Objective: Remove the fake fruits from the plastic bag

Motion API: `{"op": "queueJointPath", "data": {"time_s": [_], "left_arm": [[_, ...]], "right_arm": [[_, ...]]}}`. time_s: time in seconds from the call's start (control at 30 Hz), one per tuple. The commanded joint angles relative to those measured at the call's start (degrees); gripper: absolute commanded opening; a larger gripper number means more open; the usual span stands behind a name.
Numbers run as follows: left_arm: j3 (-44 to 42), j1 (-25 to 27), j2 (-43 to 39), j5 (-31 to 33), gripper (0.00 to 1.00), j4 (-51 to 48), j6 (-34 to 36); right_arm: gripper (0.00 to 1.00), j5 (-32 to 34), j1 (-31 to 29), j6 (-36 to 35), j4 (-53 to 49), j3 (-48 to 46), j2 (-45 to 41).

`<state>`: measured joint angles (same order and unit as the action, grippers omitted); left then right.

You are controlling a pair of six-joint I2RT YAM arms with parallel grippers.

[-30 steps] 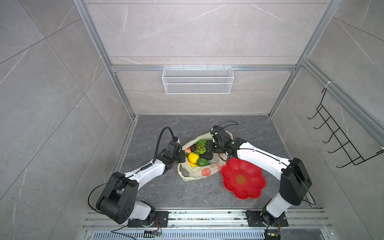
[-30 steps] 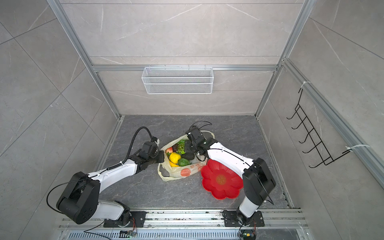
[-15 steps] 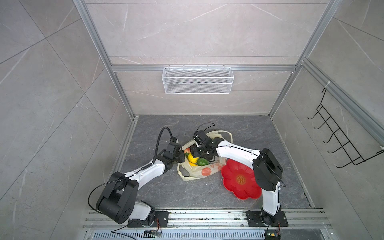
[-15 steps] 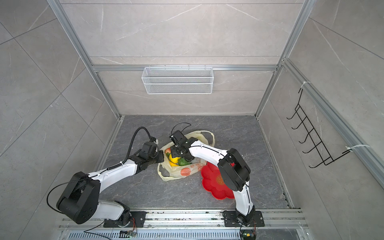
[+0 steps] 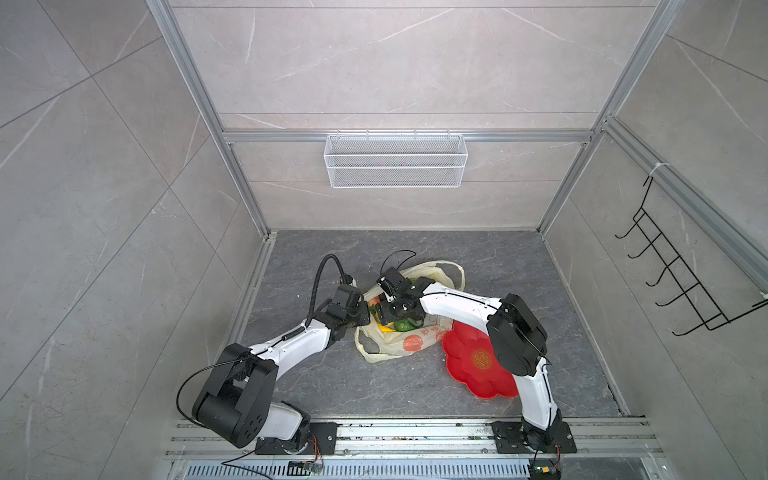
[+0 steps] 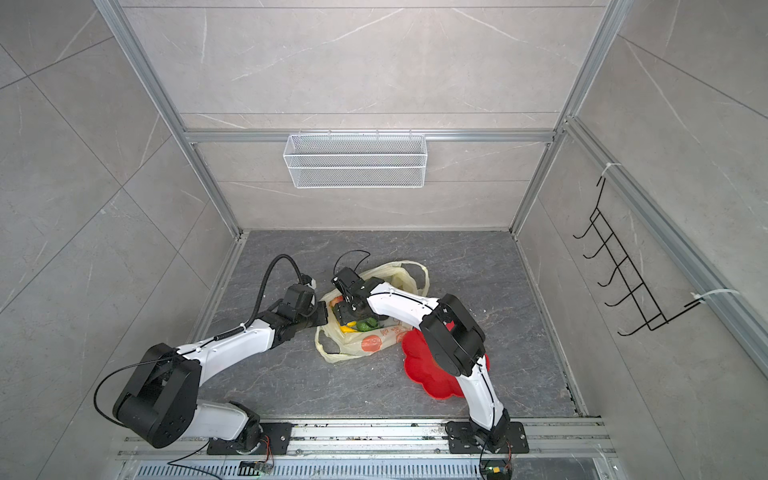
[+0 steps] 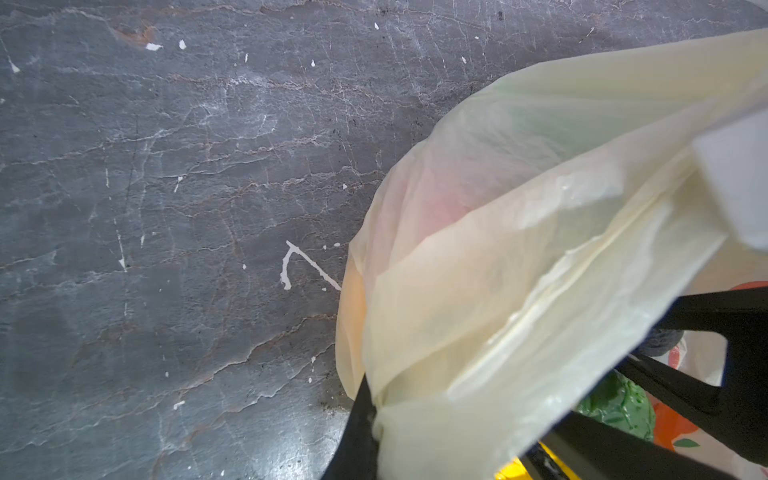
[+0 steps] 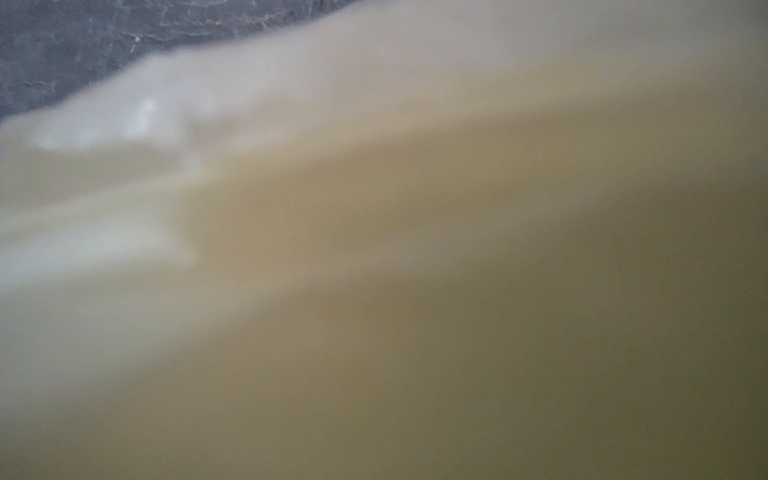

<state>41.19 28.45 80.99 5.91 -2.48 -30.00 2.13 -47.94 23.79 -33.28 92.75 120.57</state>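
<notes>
The plastic bag (image 5: 399,340) (image 6: 365,345) lies crumpled mid-floor, pale yellow with orange prints, its mouth facing up. Inside it show the fake fruits: a green one (image 5: 402,325) (image 6: 368,325), a yellow one (image 5: 384,328) and a reddish one (image 6: 337,298). My left gripper (image 5: 365,316) (image 7: 372,409) is shut on the bag's left rim. My right gripper (image 5: 386,311) (image 6: 347,313) is down in the bag's mouth over the fruits. Its black fingers (image 7: 706,309) stand apart, with a green fruit (image 7: 615,407) showing between them. Bag film (image 8: 374,249) fills the right wrist view.
A red flower-shaped plate (image 5: 478,365) (image 6: 432,374) lies right of the bag, partly under my right arm's elbow. A white wire basket (image 5: 395,160) hangs on the back wall and a black hook rack (image 5: 681,274) on the right wall. Dark stone floor (image 7: 166,208) surrounds the bag.
My right arm swung left from the bag's far right side into its mouth, over the fruits, and its elbow came over the plate. The left gripper kept its hold and place.
</notes>
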Motion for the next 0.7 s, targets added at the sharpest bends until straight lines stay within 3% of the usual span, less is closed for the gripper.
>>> {"op": "queueJointPath", "data": {"time_s": [0.0, 0.37, 0.67], "left_arm": [[-0.4, -0.4, 0.0, 0.8, 0.07, 1.6, -0.5], [-0.4, -0.4, -0.1, 0.8, 0.08, 1.6, -0.4], [-0.3, -0.4, 0.1, 0.7, 0.08, 1.5, -0.5]], "right_arm": [[0.78, 2.5, -0.1, 0.6, -2.0, 1.2, 1.1], [0.80, -0.2, -0.1, 1.3, -1.3, 3.8, 5.1], [0.67, 0.1, -0.1, 0.4, -3.8, 5.1, 2.3]]}}
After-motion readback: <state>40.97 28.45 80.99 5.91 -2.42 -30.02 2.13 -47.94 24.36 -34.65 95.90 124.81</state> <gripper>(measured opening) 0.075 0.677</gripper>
